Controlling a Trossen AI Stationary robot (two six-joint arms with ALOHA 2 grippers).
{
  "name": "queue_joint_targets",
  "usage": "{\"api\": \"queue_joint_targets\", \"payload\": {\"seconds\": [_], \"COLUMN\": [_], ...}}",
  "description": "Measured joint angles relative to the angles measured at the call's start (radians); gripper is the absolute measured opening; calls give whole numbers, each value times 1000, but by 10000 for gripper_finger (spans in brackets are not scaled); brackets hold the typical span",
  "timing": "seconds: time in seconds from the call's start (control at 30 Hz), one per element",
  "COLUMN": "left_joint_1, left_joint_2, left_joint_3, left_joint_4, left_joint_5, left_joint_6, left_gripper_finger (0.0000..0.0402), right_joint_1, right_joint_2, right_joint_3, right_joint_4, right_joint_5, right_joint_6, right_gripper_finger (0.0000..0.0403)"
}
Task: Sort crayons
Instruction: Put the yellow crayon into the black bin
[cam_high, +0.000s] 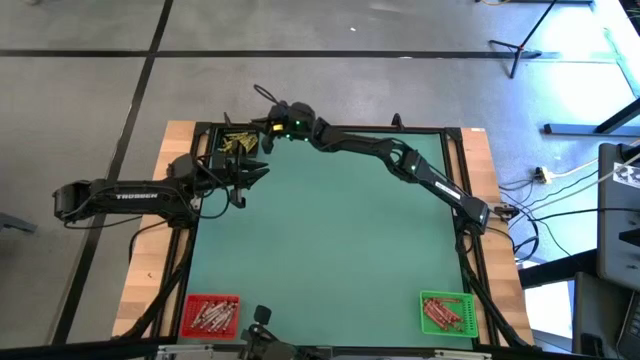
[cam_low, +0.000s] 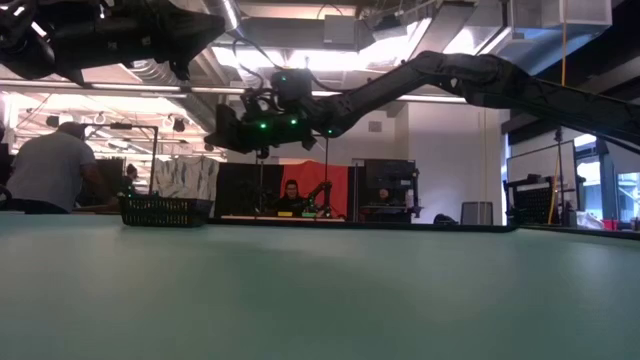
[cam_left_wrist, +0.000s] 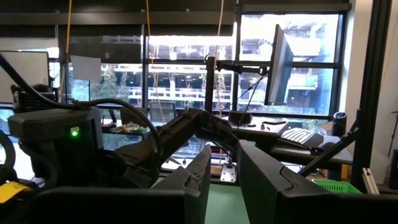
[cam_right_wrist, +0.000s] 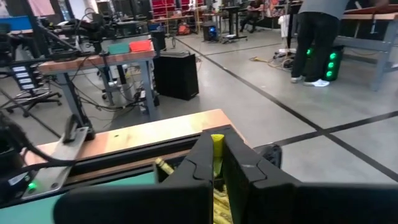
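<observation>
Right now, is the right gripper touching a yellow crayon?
Touching. The right wrist view shows the right gripper with its fingers closed on a yellow crayon standing upright between them.

Counter (cam_high: 330, 240): I read it as a matt green mat, smooth, no glare; bare pale wood (cam_high: 150, 270) shows along its edges, framed by black metal-looking rails. Both arms look like dark matt plastic or painted casing. Right gripper (cam_right_wrist: 217, 163): fingers (cam_right_wrist: 245, 171) are matt black, hard-looking, pinched on a yellow crayon (cam_right_wrist: 217, 149) with a waxy, slightly glossy skin. Left gripper (cam_left_wrist: 222, 180): fingers (cam_left_wrist: 264, 180) same matt black, one inner face ribbed. Black bin (cam_high: 238, 143), red bin (cam_high: 210, 315) and green bin (cam_high: 446, 311) look like plastic lattice. Floor (cam_high: 90, 110) is smooth grey concrete with a dull sheen.
</observation>
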Motion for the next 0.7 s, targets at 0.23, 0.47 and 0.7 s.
{"api": "queue_joint_targets", "payload": {"seconds": [0.23, 0.47, 0.7], "left_joint_1": [0, 0, 0], "left_joint_2": [0, 1, 0], "left_joint_3": [0, 0, 0], "left_joint_4": [-2, -2, 24], "left_joint_5": [0, -1, -43], "left_joint_6": [0, 0, 1], "left_gripper_finger": [64, 64, 64], "right_joint_1": [10, 22, -3], "right_joint_2": [0, -8, -113], "right_joint_3": [0, -1, -2], "right_joint_4": [12, -14, -212], "right_joint_5": [1, -22, -74], "right_joint_6": [-1, -53, -111], "right_gripper_finger": [11, 11, 11]}}
